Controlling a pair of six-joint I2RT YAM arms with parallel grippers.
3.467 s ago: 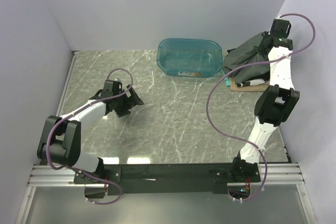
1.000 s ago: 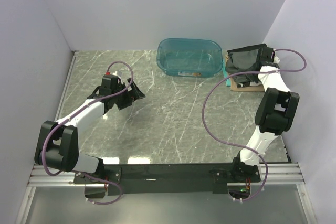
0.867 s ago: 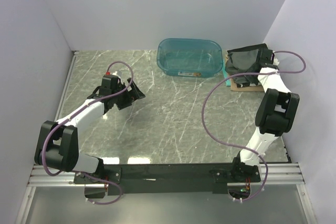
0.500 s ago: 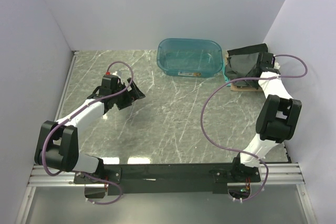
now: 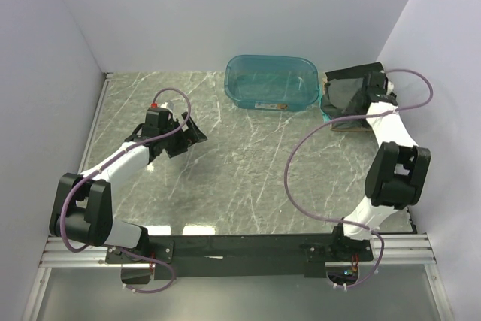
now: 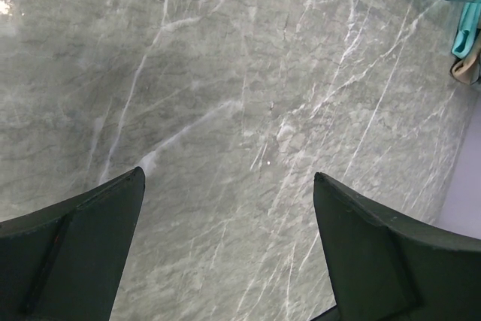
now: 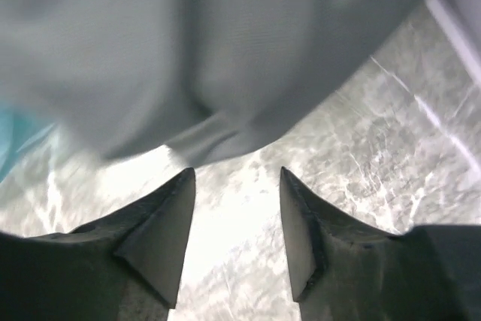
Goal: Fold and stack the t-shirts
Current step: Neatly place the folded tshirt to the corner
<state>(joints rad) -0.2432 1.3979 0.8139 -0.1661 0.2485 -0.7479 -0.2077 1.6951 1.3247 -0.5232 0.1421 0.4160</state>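
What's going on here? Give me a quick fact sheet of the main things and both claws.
table: grey marble top
tub: teal, see-through, far centre
dark grey t-shirt: far right corner, beside the tub
left claw: open, over bare table, holding nothing
right claw: open, at the dark grey t-shirt's edge, no cloth between its fingers

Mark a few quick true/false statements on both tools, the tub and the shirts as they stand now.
1. The left tool is open over bare table. True.
2. The right tool is shut on the dark grey shirt. False: its fingers are apart with only table between them, and the cloth lies beyond the tips.
3. In the top view the teal tub stands left of the dark grey shirt. True.
4. A shirt lies in the teal tub. False: no cloth shows in it.
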